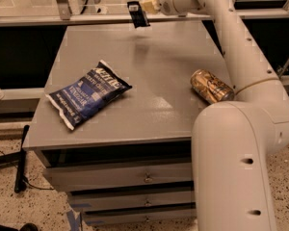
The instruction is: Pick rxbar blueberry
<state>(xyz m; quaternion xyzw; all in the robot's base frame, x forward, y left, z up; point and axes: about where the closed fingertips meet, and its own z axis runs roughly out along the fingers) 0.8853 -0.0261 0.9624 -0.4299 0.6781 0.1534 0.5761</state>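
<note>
Gripper (145,7) clamped on bar (138,15), above the table (173,71) at its far edge.
Bar hangs clear of the top; chip bag (88,99) and can (211,86) lie well apart, nearer the front.

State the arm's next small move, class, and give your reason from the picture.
Probably a short lift straight up, claw shut. The rxbar blueberry hangs from the claw above the far edge of the table, its shadow on the top beneath, so it is off the surface.
</note>
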